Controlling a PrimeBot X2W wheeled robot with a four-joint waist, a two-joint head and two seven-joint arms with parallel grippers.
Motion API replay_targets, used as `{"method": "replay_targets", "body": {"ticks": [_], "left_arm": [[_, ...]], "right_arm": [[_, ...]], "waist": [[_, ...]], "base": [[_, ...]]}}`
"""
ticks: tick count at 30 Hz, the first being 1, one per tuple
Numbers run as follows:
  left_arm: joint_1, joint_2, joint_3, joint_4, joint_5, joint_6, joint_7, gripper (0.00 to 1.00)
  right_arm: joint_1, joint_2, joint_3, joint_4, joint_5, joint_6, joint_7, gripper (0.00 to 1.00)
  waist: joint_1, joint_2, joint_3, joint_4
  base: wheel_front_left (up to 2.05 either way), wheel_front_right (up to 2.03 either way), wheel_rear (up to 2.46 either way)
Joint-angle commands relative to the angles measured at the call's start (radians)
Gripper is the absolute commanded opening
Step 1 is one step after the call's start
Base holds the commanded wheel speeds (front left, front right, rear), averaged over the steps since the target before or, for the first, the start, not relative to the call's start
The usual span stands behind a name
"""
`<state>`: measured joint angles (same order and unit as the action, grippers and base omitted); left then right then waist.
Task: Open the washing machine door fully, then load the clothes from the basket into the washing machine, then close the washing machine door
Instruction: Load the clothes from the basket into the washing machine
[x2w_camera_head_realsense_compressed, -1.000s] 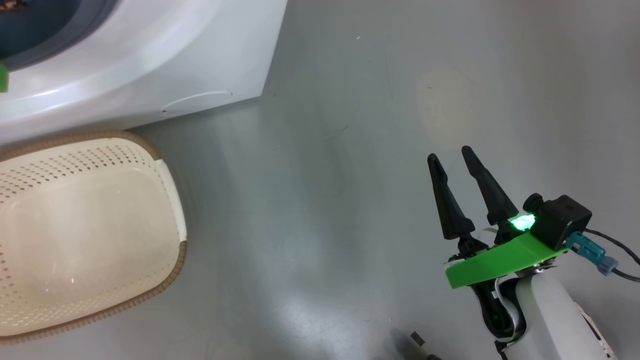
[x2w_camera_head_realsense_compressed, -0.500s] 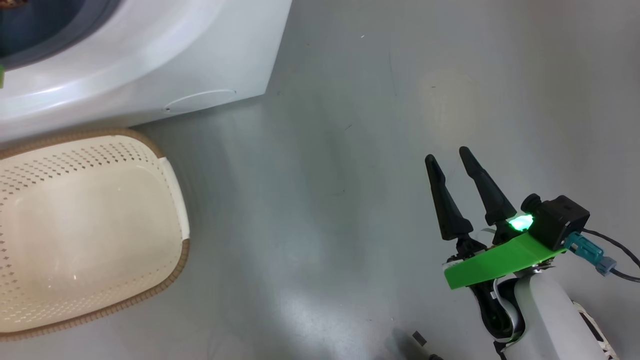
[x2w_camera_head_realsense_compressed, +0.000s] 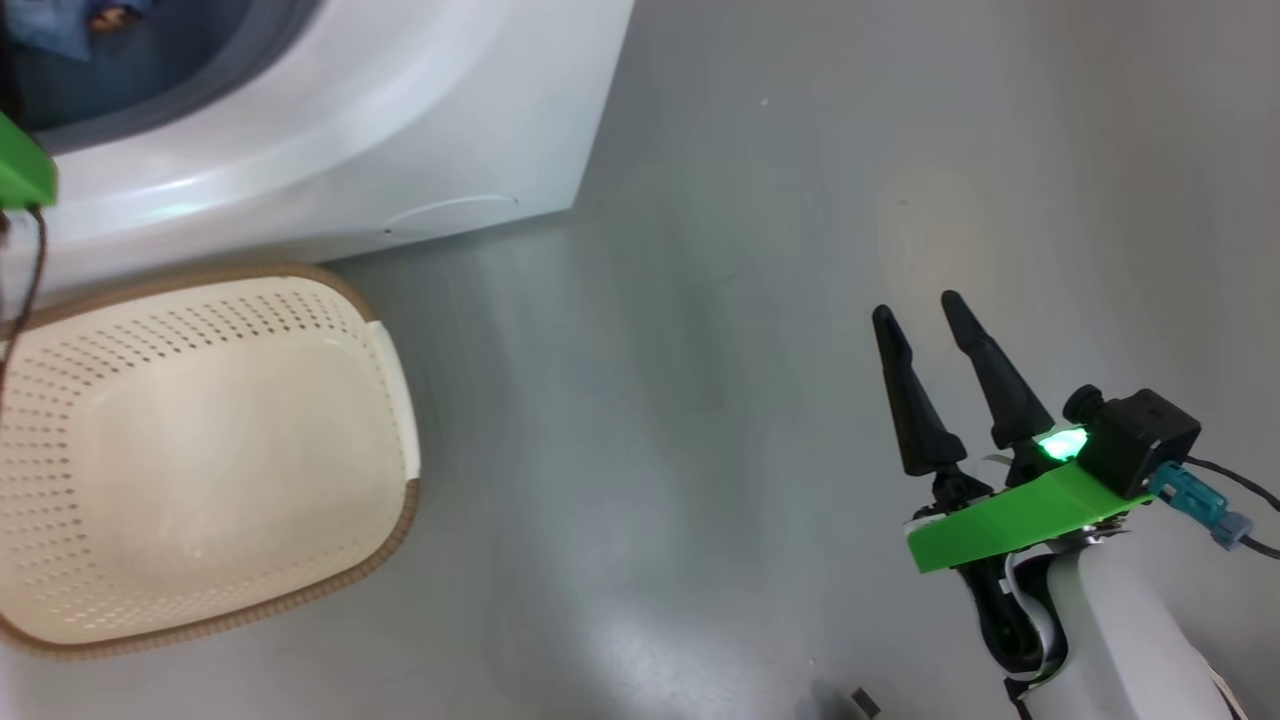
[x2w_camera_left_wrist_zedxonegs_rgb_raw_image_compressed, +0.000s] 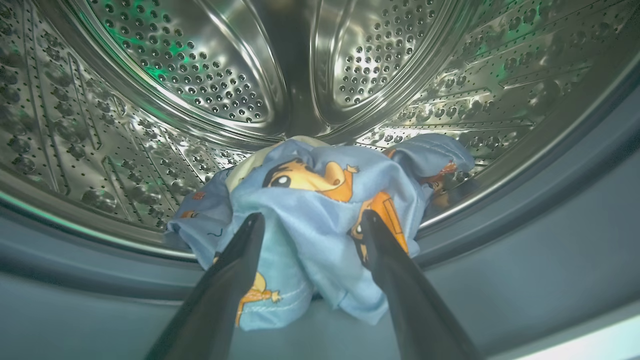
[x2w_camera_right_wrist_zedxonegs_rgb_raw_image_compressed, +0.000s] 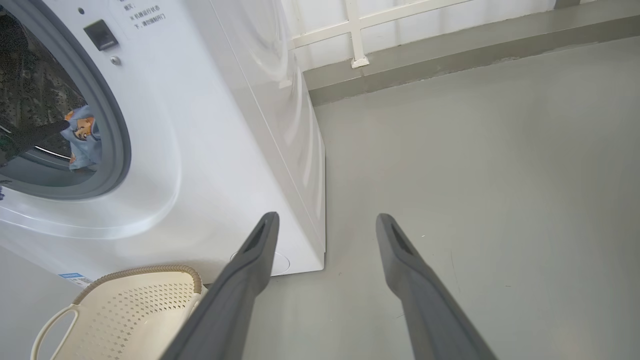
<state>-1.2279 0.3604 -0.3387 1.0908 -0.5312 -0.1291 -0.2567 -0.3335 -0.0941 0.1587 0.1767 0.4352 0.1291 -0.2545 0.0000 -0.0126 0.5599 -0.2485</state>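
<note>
The white washing machine stands at the upper left, and its door is out of view. Inside the steel drum, the blue clothes with orange cartoon prints lie heaped at the mouth and hang over the blue-grey gasket. My left gripper is open just in front of the heap, one finger on each side of it. The cream basket on the floor before the machine holds nothing. My right gripper hovers open over bare floor, well right of the machine. In the right wrist view the clothes sit in the opening.
Grey floor stretches right of the machine and basket. A low grey kerb and white wall run behind. My left arm's green bracket shows at the head view's left edge.
The head camera has shifted, so machine and basket sit further right and lower in its picture. My left gripper has gone from shut to open. The right gripper has held still.
</note>
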Motion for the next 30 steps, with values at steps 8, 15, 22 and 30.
{"method": "replay_targets", "body": {"ticks": [8,15,22,30], "left_arm": [[0.167,0.019,0.1,-0.16,0.002,-0.001,-0.005,1.0],[0.332,-0.017,0.183,-0.276,0.074,-0.001,-0.005,1.0],[0.505,-0.069,0.275,-0.37,0.121,-0.002,-0.005,1.0],[0.673,-0.099,0.323,-0.459,0.152,-0.002,-0.005,1.0]], "right_arm": [[0.044,-0.038,-0.004,-0.009,-0.006,0.002,-0.007,1.0],[0.078,-0.07,-0.018,0.007,-0.009,0.002,-0.007,1.0],[0.124,-0.098,-0.024,0.024,-0.006,0.002,-0.007,1.0],[0.18,-0.127,-0.036,0.035,-0.002,0.002,-0.007,1.0]], "waist": [[0.0,0.0,-0.079,0.056],[0.0,0.0,-0.149,0.1],[0.0,0.0,-0.232,0.134],[0.0,0.0,-0.31,0.166]], "base": [[0.0,0.0,0.0],[0.0,0.0,0.0],[0.0,0.0,0.0],[0.0,0.0,0.0]]}}
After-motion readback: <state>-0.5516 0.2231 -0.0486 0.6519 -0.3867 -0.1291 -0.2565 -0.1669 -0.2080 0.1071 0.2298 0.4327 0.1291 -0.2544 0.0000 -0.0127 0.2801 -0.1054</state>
